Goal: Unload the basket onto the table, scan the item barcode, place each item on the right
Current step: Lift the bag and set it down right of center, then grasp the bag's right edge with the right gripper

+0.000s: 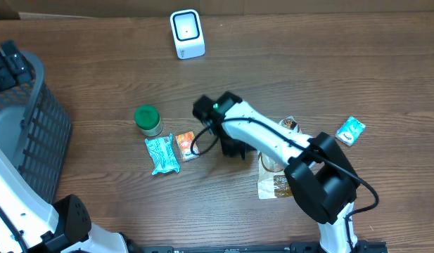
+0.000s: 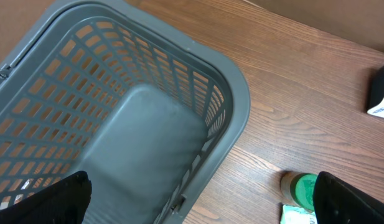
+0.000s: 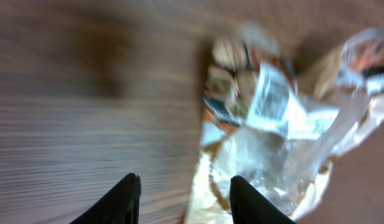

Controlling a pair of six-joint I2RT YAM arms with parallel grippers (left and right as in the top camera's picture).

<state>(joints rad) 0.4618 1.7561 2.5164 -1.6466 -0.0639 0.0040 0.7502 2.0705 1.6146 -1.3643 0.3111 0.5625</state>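
Observation:
A clear snack bag (image 3: 272,124) with a white printed label (image 3: 276,102) lies crumpled on the wooden table; it also shows in the overhead view (image 1: 274,184). My right gripper (image 3: 185,199) hovers low over the bag's left edge, open, with nothing held between its black fingertips. From above, this gripper (image 1: 233,147) sits just left of the bag. The white scanner (image 1: 187,33) stands at the far side of the table. My left gripper (image 2: 198,205) is wide open above the grey basket (image 2: 235,99) and holds nothing.
A green-lidded jar (image 1: 148,119), a teal packet (image 1: 162,154) and an orange packet (image 1: 186,146) lie left of the right gripper. Another teal packet (image 1: 350,131) lies to the right. The basket (image 1: 34,133) fills the left edge.

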